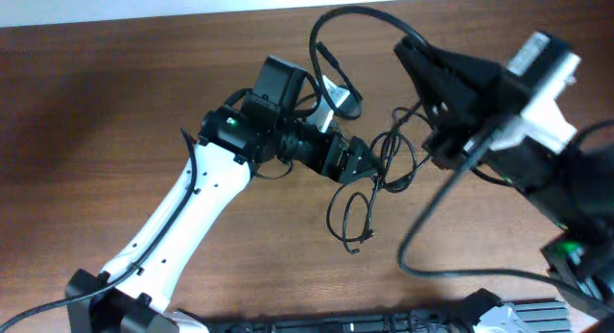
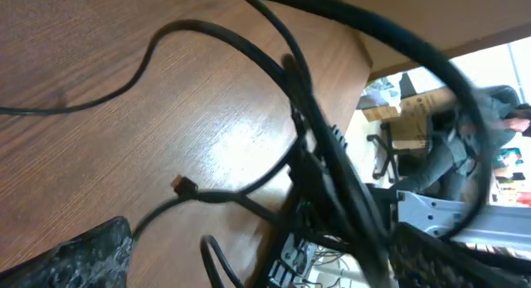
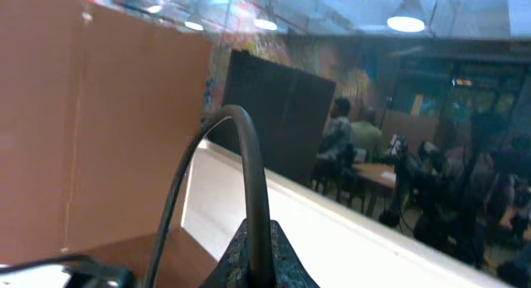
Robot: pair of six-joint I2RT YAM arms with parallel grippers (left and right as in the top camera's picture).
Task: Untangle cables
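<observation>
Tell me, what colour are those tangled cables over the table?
The cables are black against the brown wooden table, clearest in the overhead view.

Two arms (image 1: 192, 208), one cable tangle (image 1: 379, 175), one table (image 1: 96, 103).

Even light overhead; glare streaks the table (image 2: 236, 147) (left wrist view), where close cables (image 2: 319, 130) blur.

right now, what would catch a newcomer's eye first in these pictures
A knot of black cables hangs over the middle of the wooden table, with the white left arm stretched out to it. One cable arches up from the shut jaws of the right arm, at the table's right.
</observation>
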